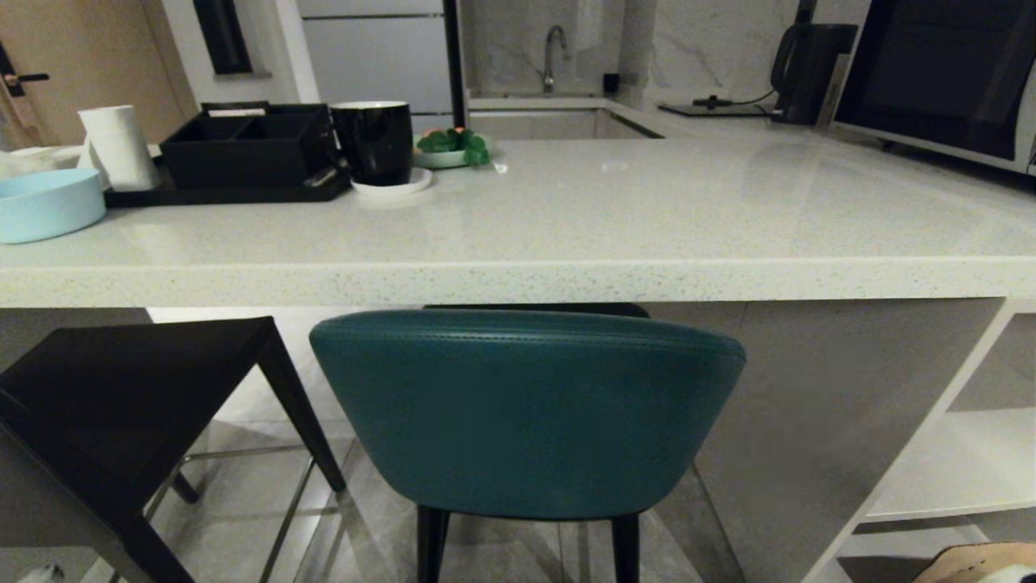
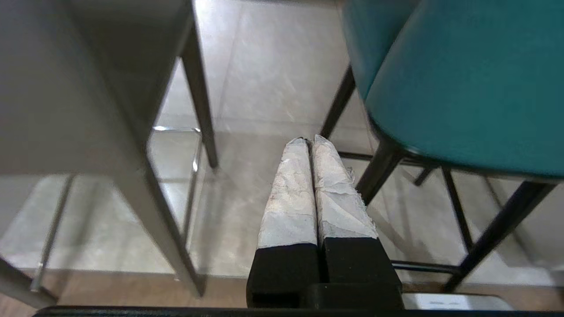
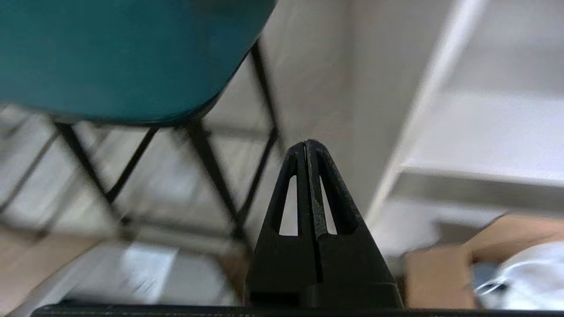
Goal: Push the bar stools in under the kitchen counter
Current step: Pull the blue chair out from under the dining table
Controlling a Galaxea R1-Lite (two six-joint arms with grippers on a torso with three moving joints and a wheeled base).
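Observation:
The teal padded bar stool (image 1: 526, 413) stands straight ahead, its curved back just below the thick front edge of the pale speckled kitchen counter (image 1: 518, 279). The dark grey bar stool (image 1: 121, 405) stands to its left. Neither arm shows in the head view. My left gripper (image 2: 310, 141) is shut and empty, low in the gap between the grey stool's legs (image 2: 200, 88) and the teal seat (image 2: 462, 79). Also shut and empty, my right gripper (image 3: 307, 144) hangs below the teal seat (image 3: 119, 57), beside its thin black legs (image 3: 211, 167).
On the counter stand a black tray with a box (image 1: 243, 150), a black mug (image 1: 372, 142), a white cup (image 1: 120, 146), a light blue bowl (image 1: 48, 204) and a microwave (image 1: 939, 77). White shelving (image 1: 963, 461) lies under the counter at right. A cardboard box (image 3: 445, 273) sits on the floor.

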